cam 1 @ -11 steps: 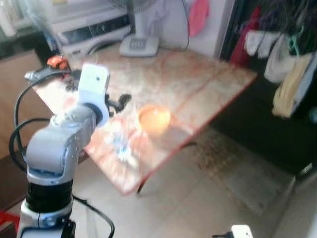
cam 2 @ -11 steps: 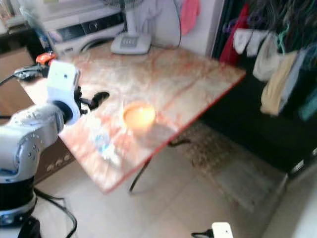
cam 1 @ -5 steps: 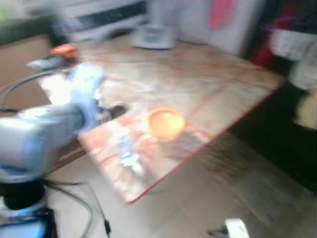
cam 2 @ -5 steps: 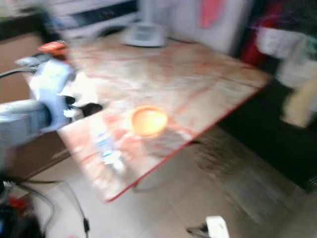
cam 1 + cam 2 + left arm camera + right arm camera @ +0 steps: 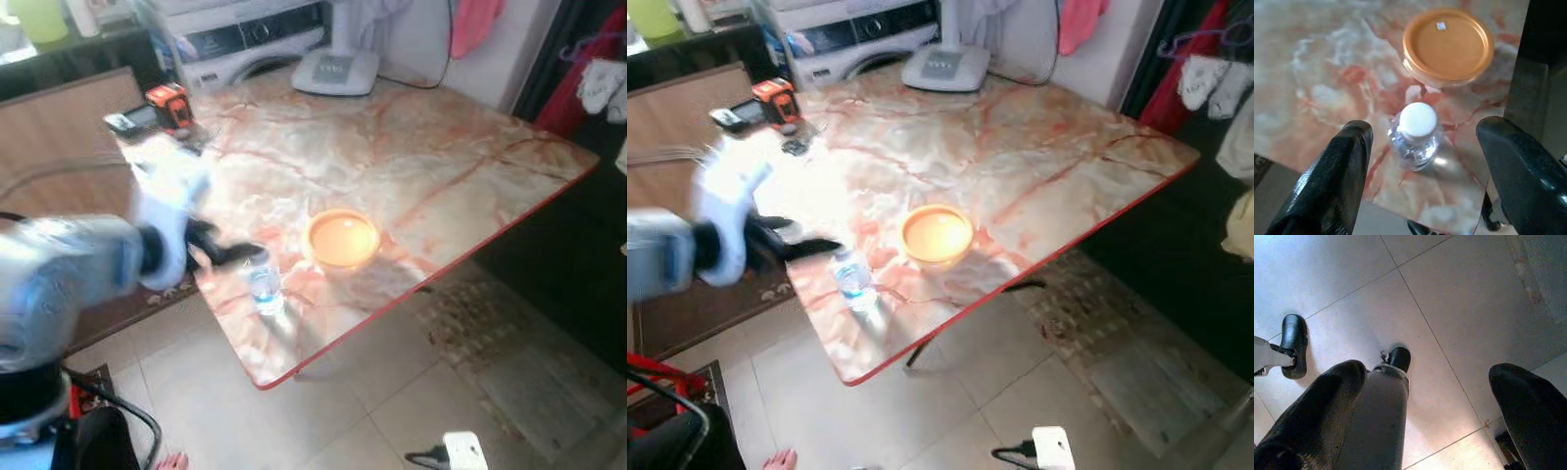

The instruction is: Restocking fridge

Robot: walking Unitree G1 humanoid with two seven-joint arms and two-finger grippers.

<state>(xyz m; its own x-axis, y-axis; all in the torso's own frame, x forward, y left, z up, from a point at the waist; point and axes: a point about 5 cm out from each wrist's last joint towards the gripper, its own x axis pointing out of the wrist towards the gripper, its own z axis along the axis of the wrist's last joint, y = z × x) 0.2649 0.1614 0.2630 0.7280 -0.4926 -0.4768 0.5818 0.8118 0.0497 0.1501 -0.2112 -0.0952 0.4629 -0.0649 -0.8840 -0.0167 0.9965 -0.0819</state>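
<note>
Bright daylight, white glare on the marble table, motion-blurred left arm.
</note>
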